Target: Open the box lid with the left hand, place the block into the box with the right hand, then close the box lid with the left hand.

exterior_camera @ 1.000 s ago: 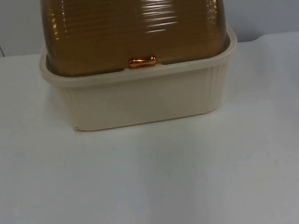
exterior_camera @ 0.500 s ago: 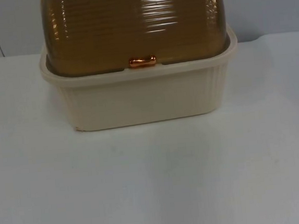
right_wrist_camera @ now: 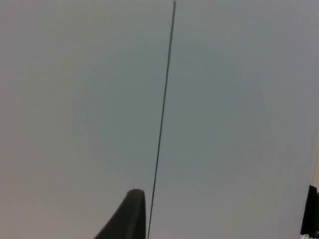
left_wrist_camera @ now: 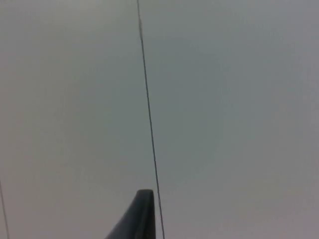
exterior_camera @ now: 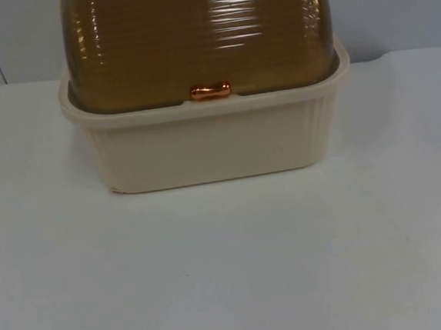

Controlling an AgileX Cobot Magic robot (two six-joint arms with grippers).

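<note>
Box [exterior_camera: 203, 147] sits at the back of the white surface [exterior_camera: 230, 272], brown lid [exterior_camera: 194, 36] down. Both arms wait facing the grey wall [left_wrist_camera: 224, 99]; jaws' state: cannot tell. Left should hook the copper handle [exterior_camera: 210, 91], lift gently.

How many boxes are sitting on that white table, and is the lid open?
1. A cream box stands at the table's far side by the grey wall, its brown see-through lid shut, copper handle in front.

Closed box [exterior_camera: 207, 147] stands at table's [exterior_camera: 230, 272] far side; near side offers passage.
</note>
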